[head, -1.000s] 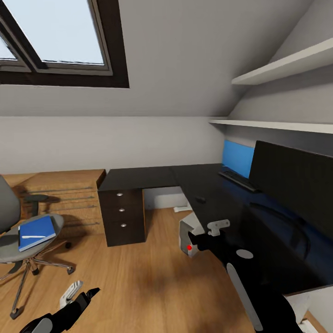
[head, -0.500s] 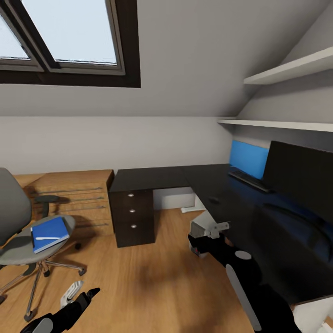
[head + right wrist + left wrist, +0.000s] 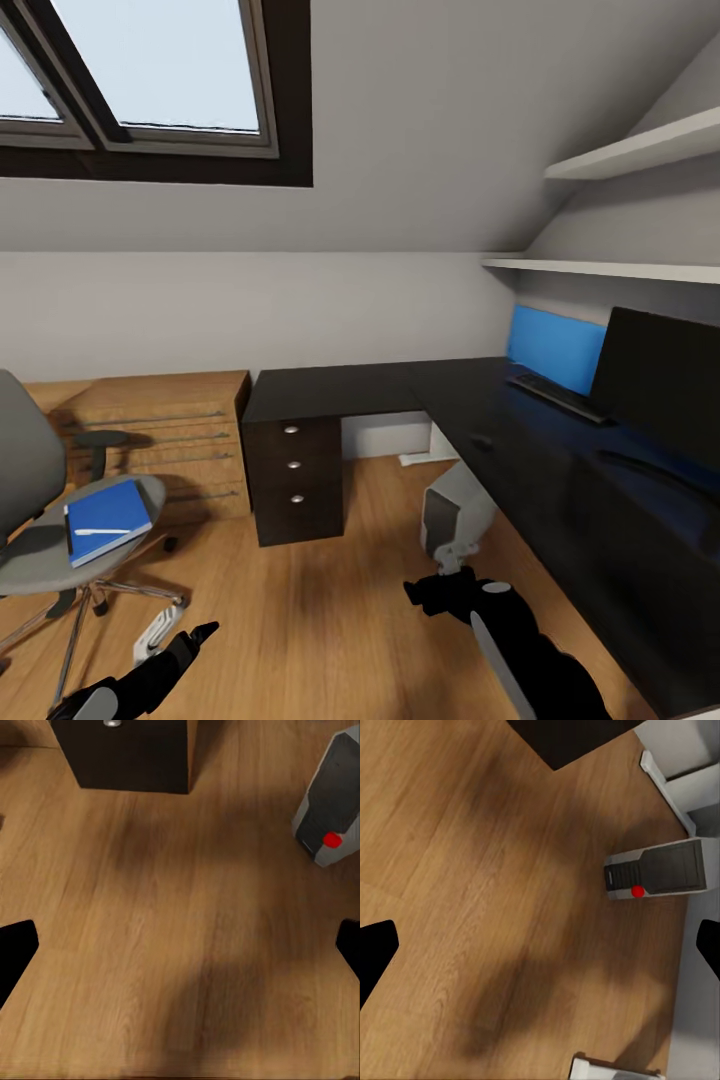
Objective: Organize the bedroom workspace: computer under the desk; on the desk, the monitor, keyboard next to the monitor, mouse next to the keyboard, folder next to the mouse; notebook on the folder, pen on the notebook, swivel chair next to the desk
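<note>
No writing or brand mark can be read on anything here. One computer (image 3: 455,512) stands on the wood floor (image 3: 320,600) beside the desk (image 3: 500,420), which carries one monitor (image 3: 665,385), one keyboard (image 3: 558,396) and one mouse (image 3: 482,440); one blue folder (image 3: 103,520) lies on the swivel chair (image 3: 60,530). The left gripper (image 3: 540,952) and right gripper (image 3: 180,949) both hang over bare floor with fingers spread wide, holding nothing.
</note>
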You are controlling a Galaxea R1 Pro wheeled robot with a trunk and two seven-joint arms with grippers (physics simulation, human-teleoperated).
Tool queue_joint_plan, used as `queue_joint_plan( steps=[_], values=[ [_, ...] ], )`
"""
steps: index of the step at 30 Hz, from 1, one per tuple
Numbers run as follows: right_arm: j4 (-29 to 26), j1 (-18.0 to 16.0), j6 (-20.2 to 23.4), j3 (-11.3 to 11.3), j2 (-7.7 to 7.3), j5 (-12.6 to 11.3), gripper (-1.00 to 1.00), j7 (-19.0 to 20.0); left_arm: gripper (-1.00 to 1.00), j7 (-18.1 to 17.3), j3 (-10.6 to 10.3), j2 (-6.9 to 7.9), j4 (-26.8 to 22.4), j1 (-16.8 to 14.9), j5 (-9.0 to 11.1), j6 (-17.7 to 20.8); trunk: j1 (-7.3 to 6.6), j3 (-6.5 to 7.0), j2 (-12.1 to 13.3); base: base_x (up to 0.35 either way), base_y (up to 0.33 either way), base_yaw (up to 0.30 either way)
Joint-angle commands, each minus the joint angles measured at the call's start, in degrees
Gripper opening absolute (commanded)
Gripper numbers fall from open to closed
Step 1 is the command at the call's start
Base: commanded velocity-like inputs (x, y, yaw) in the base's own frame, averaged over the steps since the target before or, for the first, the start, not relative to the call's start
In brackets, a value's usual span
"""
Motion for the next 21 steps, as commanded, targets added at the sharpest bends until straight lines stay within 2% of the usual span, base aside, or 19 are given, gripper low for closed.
queue_joint_plan(
  steps=[1,6,9,10,12,14,15,17,19,21],
  values=[
    [0.2,-0.1,0.3,1.1,-0.04,-0.4,1.0,-0.1,1.0,0.0,-0.2,0.04,0.0,0.0,0.6,0.2,0.0,-0.06,0.0,0.029,0.013,0.0],
    [2.3,0.0,0.3,3.7,-0.04,-0.4,1.0,-0.1,1.0,-0.1,-0.2,0.02,0.0,0.0,0.7,0.1,0.0,-0.06,0.0,0.114,0.037,0.0],
    [5.9,-0.1,0.2,4.7,-0.06,-0.3,1.0,-0.2,1.0,-0.1,-0.2,0.01,-0.1,0.0,0.8,0.2,0.0,-0.06,0.0,0.241,0.105,0.0],
    [10.5,-0.1,-1.9,5.3,-0.39,-0.2,1.0,-0.2,1.0,-0.2,-0.3,0.01,-0.2,0.0,0.8,0.2,0.0,-0.06,0.0,0.285,0.13,0.0],
    [13.1,0.0,-4.5,5.7,-0.68,-0.2,1.0,-0.2,1.0,-0.4,-0.3,0.0,-0.3,0.0,0.8,0.2,0.0,-0.06,0.0,0.291,0.134,0.0],
    [17.3,0.0,-9.6,6.0,-1.38,-0.1,1.0,-0.1,1.0,-1.0,-0.3,0.0,-0.7,0.0,0.8,0.2,0.0,-0.06,0.0,0.299,0.143,0.0],
    [19.8,0.0,-12.9,6.1,-2.21,-0.1,1.0,-0.1,1.0,-1.6,-0.3,0.0,-1.3,0.0,0.8,0.2,0.0,-0.06,0.0,0.302,0.148,0.0],
    [21.5,0.1,-15.6,6.2,-3.37,-0.1,1.0,-0.2,1.0,-2.0,-0.5,0.0,-2.1,0.0,0.8,0.2,0.0,-0.06,0.0,0.304,0.15,0.0],
    [23.5,1.7,-20.3,6.4,-6.29,-0.1,1.0,-0.2,1.0,-2.5,-0.7,-0.03,-4.9,0.1,0.6,0.5,0.0,-0.06,0.0,0.305,0.167,0.0],
    [24.4,3.0,-23.0,6.4,-7.62,-0.1,1.0,-0.3,1.0,-2.6,-0.8,-0.08,-6.7,0.3,0.5,0.7,0.0,-0.06,0.0,0.305,0.187,0.0]
  ],
)
